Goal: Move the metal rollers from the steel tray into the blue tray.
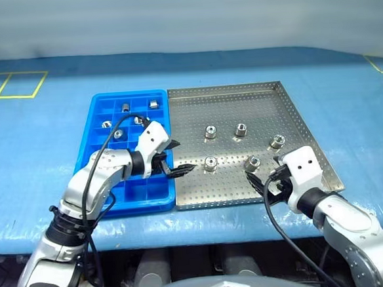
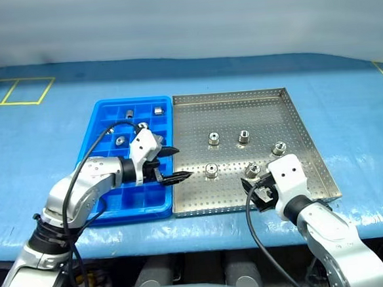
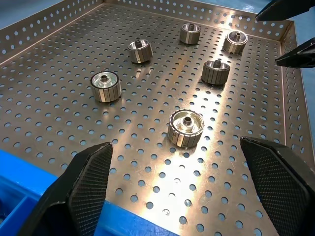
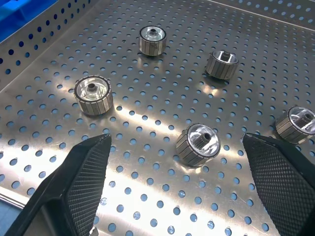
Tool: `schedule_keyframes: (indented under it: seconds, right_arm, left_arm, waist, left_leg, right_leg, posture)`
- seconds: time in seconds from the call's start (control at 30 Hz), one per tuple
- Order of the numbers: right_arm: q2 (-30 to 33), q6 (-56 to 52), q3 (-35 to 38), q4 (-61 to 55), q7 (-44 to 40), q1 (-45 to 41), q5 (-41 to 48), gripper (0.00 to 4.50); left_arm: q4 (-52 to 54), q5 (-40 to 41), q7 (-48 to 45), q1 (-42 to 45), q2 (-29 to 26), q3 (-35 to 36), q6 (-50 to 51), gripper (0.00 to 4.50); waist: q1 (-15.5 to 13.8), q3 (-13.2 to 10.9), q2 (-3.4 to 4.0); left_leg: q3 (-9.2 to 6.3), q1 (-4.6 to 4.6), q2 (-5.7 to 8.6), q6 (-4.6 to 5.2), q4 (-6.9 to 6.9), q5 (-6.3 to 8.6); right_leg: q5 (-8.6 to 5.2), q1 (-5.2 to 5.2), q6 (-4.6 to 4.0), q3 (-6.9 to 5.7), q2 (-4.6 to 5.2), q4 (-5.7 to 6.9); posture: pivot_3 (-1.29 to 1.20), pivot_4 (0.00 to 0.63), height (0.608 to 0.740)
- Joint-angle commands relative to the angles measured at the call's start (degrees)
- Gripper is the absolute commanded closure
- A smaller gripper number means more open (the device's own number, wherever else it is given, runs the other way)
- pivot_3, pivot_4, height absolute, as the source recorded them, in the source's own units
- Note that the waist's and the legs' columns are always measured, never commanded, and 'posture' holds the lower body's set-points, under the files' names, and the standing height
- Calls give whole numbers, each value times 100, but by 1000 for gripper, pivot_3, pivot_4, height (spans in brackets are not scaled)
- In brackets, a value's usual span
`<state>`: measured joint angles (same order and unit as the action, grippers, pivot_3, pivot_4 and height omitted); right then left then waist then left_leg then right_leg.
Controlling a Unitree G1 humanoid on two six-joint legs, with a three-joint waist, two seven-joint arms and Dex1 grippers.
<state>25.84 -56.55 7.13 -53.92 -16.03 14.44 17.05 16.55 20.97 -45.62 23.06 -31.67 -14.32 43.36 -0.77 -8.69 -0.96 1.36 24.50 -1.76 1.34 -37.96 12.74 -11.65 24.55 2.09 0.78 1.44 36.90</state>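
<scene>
Six metal rollers (image 1: 210, 164) stand on the steel tray (image 1: 294, 110), and both grippers hover open over its near side, holding nothing.

Two rollers sit side by side toward the tray's middle, two lie near the right rim, and two are closer in: one near-left, just beyond the left gripper (image 1: 182, 170), and one near-right, just beyond the right gripper (image 1: 259, 179). The left gripper's fingers (image 3: 91, 184) are spread wide just short of the near-left roller without touching it; the right gripper's fingers (image 4: 88, 177) are released just as wide, with the near-right roller between them and just ahead. The blue tray (image 1: 94, 117) lies against the steel tray's left edge and holds several more rollers in its far compartments. Both trays rest on the blue-covered table (image 1: 40, 141).
</scene>
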Motion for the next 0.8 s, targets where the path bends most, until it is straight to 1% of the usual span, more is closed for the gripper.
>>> schedule_keyframes:
  seconds: [0.03, 0.37, 0.67, 0.7, 0.8]
  right_arm:
    - [102, 229, 23, -98, 13, 10, -97, 20]
    - [160, 460, -37, -74, -226, 74, -14, 20]
    - [142, 556, -73, -1, -216, 85, -98, 20]
    - [137, 563, -83, 7, -209, 83, -106, 20]
    - [95, 600, -90, 12, -161, 137, -145, 20]
  left_arm:
    - [292, 51, 60, 10, 26, 88, 32, 0]
    - [311, 109, 211, -33, 38, 206, 88, 0]
    - [290, 115, 172, 23, 44, 216, 20, 0]
    - [258, 134, 146, 76, 55, 198, 59, 0]
    - [8, -99, 7, 486, 63, -259, 151, 0]
  waist:
    - [-5, 0, 0]
    - [-12, 0, 0]
    - [-14, 0, 0]
    - [-14, 0, 0]
    - [-49, -1, -3]
  left_leg:
    - [0, 0, 0, 0, 0, 0]
    - [0, 0, 1, 0, -1, 0]
    - [-1, 0, 1, 0, -1, 0]
    - [0, 0, 1, 0, -1, 0]
    - [-2, 1, 2, 0, -3, 0]
  right_leg:
    - [0, 0, 0, 0, 0, 0]
    - [0, 0, 0, -1, 0, 0]
    - [0, -1, 0, -1, 0, 0]
    - [0, -1, 0, -1, 0, 0]
    - [0, -1, 0, -2, 0, 2]
  posture:
    - [35, 150, 740]
    - [44, 150, 740]
    - [44, 150, 740]
    - [46, 150, 740]
    - [41, 150, 740]
